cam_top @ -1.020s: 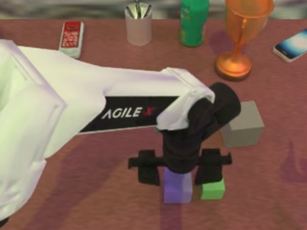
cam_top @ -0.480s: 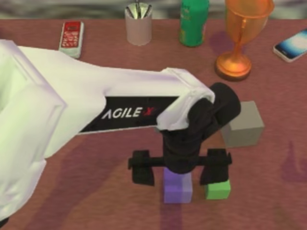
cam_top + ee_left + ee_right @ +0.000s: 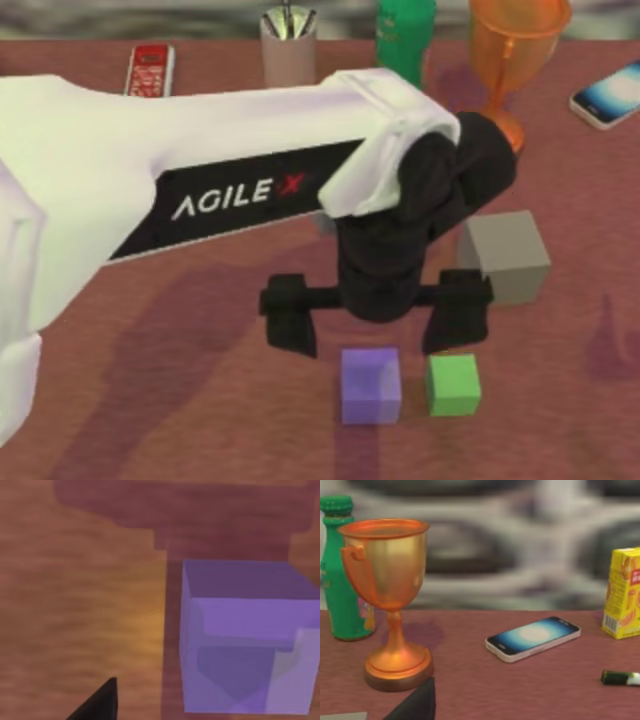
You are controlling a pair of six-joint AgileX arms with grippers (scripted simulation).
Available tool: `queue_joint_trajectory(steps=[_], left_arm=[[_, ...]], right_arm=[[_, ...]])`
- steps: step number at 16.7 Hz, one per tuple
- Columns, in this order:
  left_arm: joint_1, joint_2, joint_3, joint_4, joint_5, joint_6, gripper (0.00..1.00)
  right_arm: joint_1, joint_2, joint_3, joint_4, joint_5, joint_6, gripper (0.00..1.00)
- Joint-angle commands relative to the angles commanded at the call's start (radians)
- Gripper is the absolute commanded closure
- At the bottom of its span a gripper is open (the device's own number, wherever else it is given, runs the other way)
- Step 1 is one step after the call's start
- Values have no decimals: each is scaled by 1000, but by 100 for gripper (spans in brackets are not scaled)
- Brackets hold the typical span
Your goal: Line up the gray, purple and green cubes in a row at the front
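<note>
Overhead, left arm's jaws (image 3: 378, 328) wide open, empty, above purple cube (image 3: 371, 385).

Purple cube (image 3: 371, 385) sits at the front, green cube (image 3: 453, 384) just right of it, gray cube (image 3: 505, 256) behind, farther right.

top: overhead, steep | left wrist: close on purple cube (image 3: 245, 635) | right wrist: level across table

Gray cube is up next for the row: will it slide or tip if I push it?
Probably slides: the gray cube sits flat and is as wide as tall, so tipping seems unlikely. It looks rigid. As the largest cube, it may resist more than the purple cube.
</note>
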Motion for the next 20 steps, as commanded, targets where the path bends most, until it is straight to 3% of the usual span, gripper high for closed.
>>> queue_joint_trajectory(steps=[6,10,14,20], left_arm=[[-1,-11,21,-29,0,0,0],[55,-111,-59,41,-6,26,0],[179,-355,-271,182,-15,98,0],[435,-864,-764,445,-16,298,0]], right_arm=[[0,0,0,0,0,0,0],[24,98,97,-65,-1,17,0],[74,352,329,-222,-1,52,0],[176,946,799,-564,2,121,0]])
